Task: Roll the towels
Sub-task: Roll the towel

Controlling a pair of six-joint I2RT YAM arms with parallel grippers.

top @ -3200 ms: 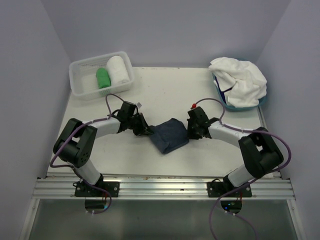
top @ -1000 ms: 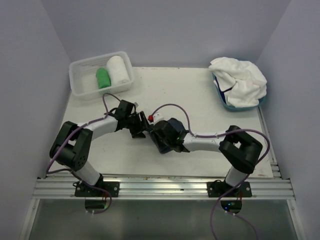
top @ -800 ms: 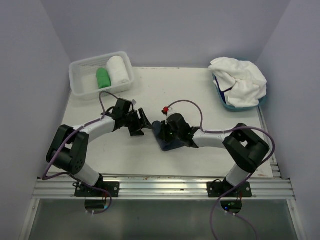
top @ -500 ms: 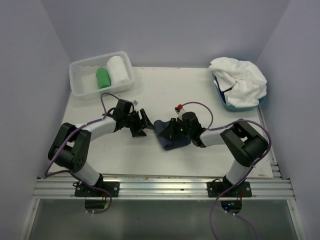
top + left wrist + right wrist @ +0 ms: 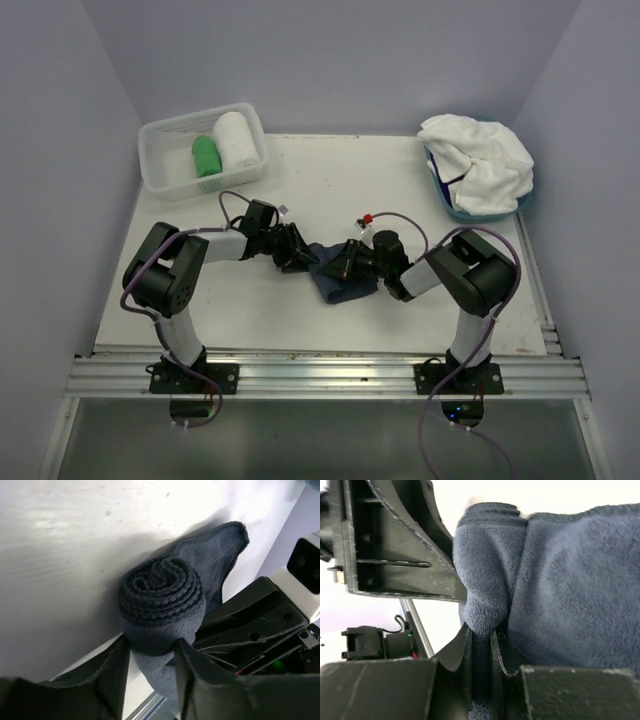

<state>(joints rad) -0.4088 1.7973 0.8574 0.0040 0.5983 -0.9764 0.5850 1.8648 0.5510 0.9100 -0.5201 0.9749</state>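
Rolling the navy towel (image 5: pixel 162 592): my left gripper (image 5: pixel 152 650) clasps the roll, my right gripper (image 5: pixel 481 635) pinches its flap; next, wrap it snug.

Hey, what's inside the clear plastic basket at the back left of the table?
A rolled green towel and a rolled white towel sit side by side in the basket. They cover the floor beneath them, so anything under them cannot be seen.

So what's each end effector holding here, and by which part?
Both hold the navy towel: left end effector clamps its rolled end, right end effector pinches a fold.
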